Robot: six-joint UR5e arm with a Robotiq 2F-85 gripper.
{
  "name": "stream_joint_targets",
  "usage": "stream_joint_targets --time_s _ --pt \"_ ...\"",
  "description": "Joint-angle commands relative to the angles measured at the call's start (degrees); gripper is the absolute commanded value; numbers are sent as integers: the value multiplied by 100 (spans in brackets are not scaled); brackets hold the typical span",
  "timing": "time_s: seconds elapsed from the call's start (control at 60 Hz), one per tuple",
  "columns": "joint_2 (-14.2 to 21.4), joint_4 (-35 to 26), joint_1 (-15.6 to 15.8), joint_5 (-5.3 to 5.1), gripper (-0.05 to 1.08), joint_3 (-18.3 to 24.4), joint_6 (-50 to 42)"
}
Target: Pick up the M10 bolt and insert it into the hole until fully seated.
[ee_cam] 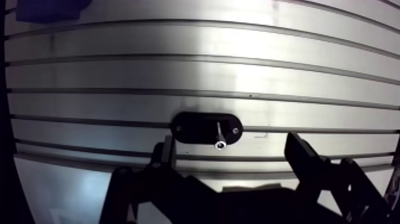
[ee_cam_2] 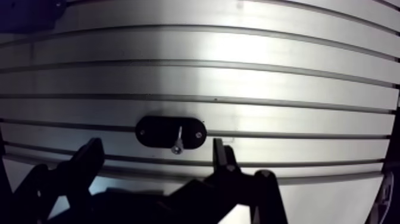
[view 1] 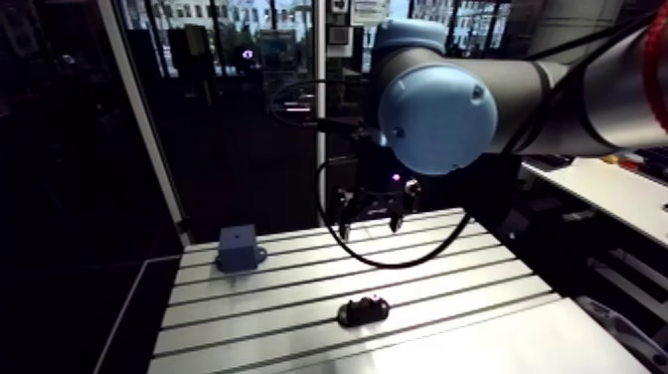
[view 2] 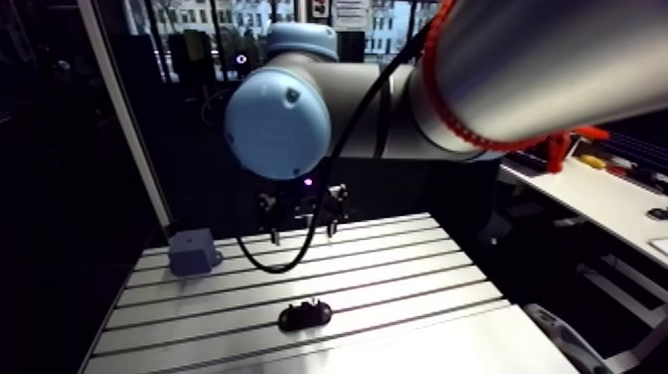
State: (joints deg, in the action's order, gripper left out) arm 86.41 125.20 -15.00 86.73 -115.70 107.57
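A black oval holder (ee_cam: 205,127) lies on the slotted aluminium table (view 1: 447,269), toward its front. A slim silver bolt (ee_cam: 219,136) stands in the holder, head up. At the table's back left sits a blue block (view 1: 239,247). My gripper (ee_cam: 229,146) hangs well above the table, behind the holder in the arm view. It is open and holds nothing. In the wrist view the holder and bolt lie far below, just ahead of the gap between the two dark fingers (ee_cam: 163,156). The block's hole shows small and dark on its top in the arm view.
The table's front edge runs close to the holder (view 2: 304,315). Its left edge drops off beside the blue block (view 2: 192,251). A white desk (view 1: 616,194) stands off to the right.
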Motion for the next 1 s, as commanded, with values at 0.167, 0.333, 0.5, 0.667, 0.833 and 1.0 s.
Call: stream_joint_targets --time_s 0.167,0.333,0.5,0.667,0.833,1.0 --pt "-111 528 -117 -145 1 -429 94" --pt "-78 537 -109 -143 1 -516 24" --pt "-49 711 -107 -118 2 -691 55" --pt "-66 844 -108 -64 4 -781 68" --pt "-110 985 -107 -64 10 -910 83" --pt "-151 1166 -108 -64 20 -994 93"
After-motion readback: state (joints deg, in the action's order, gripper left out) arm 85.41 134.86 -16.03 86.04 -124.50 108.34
